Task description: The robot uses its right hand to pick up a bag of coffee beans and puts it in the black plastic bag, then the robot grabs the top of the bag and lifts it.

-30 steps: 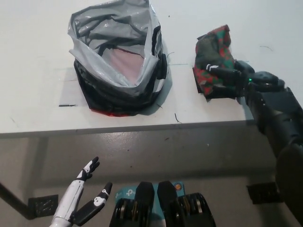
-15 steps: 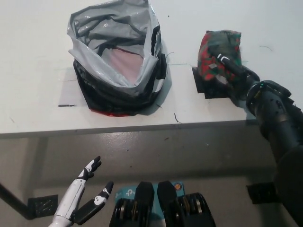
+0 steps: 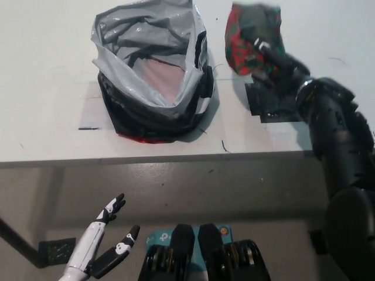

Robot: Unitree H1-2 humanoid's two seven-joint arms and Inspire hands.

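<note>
**A:** So what's the layout, biggest stuff first?

**B:** One white table [image 3: 47, 70], one black plastic bag [image 3: 155, 73] sitting on it with its mouth gaping up toward the camera, grey lining showing. Then one bag of coffee beans [image 3: 249, 38], red and green pattern, held up off the table to the right of the black bag, not touching it.

**A:** Which way is the coffee bag pointing?

**B:** Long axis looks roughly up-down in the picture, tipped a bit, top end near the upper edge. It's motion-blurred though, so I wouldn't swear to the exact tilt.

**A:** Hands?

**B:** Black right hand [image 3: 275, 58] is wrapped around the coffee bag from the lower right. White left hand [image 3: 108, 237] hangs low under the table edge at lower left, fingers spread, holding nothing.

**A:** Anything different from a second ago?

**B:** Yeah, back then the coffee bag lay on a dark patch [image 3: 266, 105] on the table with the hand closing on it. Now it's lifted and shifted left toward the black bag, the patch uncovered. Camera nudged a bit too.
</note>
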